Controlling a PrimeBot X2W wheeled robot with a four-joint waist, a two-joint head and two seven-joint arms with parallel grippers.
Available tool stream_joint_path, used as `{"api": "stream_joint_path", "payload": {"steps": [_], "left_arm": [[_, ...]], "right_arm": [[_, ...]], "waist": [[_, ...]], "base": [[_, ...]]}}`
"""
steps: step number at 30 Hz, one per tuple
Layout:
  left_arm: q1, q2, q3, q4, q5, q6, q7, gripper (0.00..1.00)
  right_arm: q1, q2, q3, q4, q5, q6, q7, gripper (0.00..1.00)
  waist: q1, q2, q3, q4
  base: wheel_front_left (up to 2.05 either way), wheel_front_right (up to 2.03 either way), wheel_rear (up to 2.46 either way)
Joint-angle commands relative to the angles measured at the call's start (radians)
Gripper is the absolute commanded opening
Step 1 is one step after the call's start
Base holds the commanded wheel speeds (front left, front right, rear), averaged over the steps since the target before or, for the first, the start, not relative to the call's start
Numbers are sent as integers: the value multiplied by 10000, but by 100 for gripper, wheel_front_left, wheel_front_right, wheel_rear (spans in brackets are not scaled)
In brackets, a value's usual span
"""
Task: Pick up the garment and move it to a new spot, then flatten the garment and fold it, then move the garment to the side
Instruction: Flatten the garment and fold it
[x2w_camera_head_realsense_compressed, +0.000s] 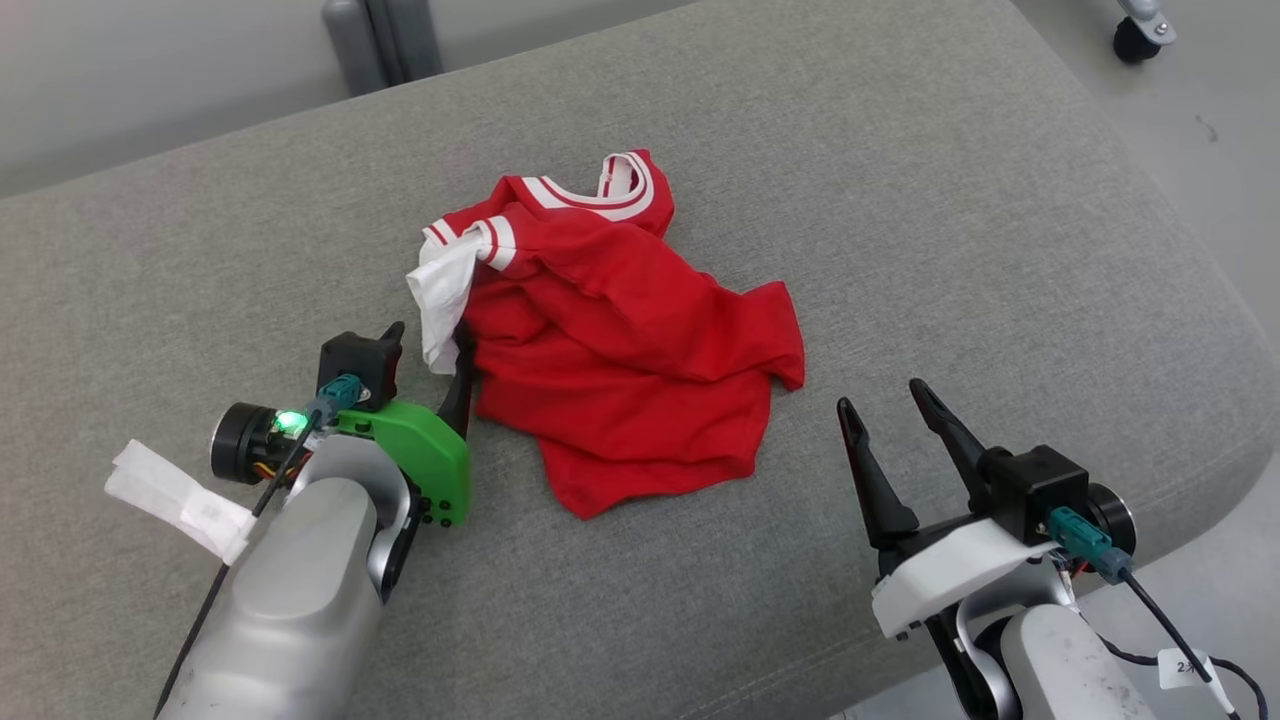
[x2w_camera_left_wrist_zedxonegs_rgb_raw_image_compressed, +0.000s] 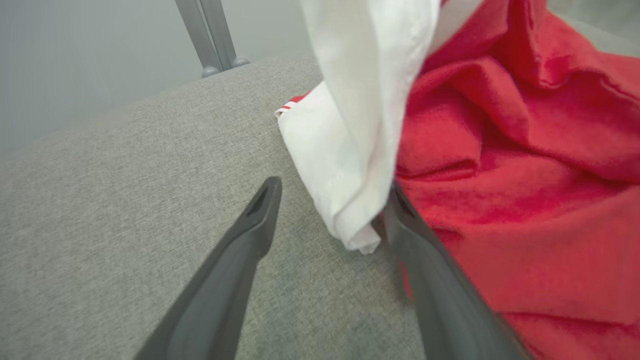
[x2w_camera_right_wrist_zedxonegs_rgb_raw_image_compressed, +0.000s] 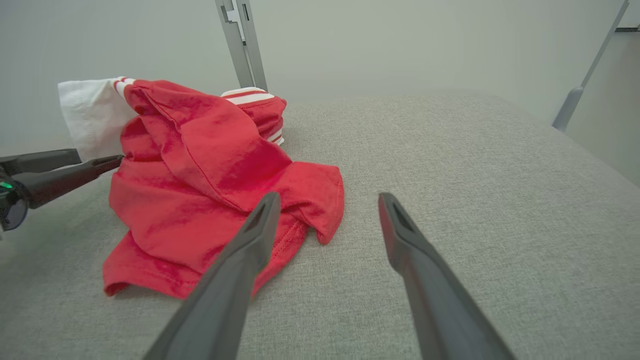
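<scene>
Garment (x2w_camera_head_realsense_compressed: 640, 370) crumpled — red, left tool (x2w_camera_head_realsense_compressed: 430, 332) spread beside

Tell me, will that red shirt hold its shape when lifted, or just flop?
Probably flop: the red shirt lies crumpled in soft folds on the grey cushion. It looks thin and light, so lifted at one edge by the left gripper, the rest would likely dangle.
</scene>
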Motion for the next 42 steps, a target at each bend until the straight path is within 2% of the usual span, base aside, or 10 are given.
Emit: {"api": "stream_joint_path", "payload": {"steps": [1, 2, 9, 15, 21, 33, 34, 35, 36, 42], "left_arm": [[-254, 31, 36, 187, 141, 148, -82, 32], [-312, 30, 53, 250, 141, 190, -146, 0], [-394, -19, 235, 1, 289, 714, -438, 0], [480, 475, 759, -2892, 1137, 1429, -418, 0], [2027, 1204, 845, -4882, 1958, 1532, -420, 0], [4341, 1569, 515, -4214, 1856, 1710, -144, 0], [4407, 1519, 491, -4105, 1804, 1671, -93, 21], [4476, 1476, 449, -3980, 1763, 1581, -75, 74], [4508, 1458, 424, -3906, 1743, 1523, -64, 100], [4842, 1440, 160, -3903, 1287, 654, -131, 100]], "right_arm": [[-74, -14, -1, 32, 23, -14, -51, 100], [-55, -13, -18, 38, 14, -14, -48, 100], [99, -16, -220, 25, -61, -15, -38, 100], [250, -18, -451, -40, -106, -14, -4, 100], [353, -19, -509, -24, -37, -14, 47, 100], [440, -19, -680, -138, -61, -14, 117, 100], [443, -18, -694, -148, -73, -14, 126, 100], [448, -18, -719, -158, -81, -14, 129, 100], [459, -18, -746, -165, -92, -14, 128, 100], [562, -18, -936, -176, -146, -14, 163, 100]], "waist": [[0, 0, -2, -99], [0, 0, -31, -86], [0, 0, -296, 572], [0, 0, -571, 1698], [0, 0, -874, 2537], [0, 0, -916, 2878], [0, 0, -920, 2871], [0, 0, -931, 2865], [0, 0, -945, 2867], [0, 0, -1118, 2899]], "base": [[0, 0, 0], [0, 0, 0], [0, 0, 0], [0, 0, 0], [0, 0, 0], [0, 0, 0], [0, 0, 0], [0, 0, 0], [0, 0, 0], [0, 0, 0]]}}
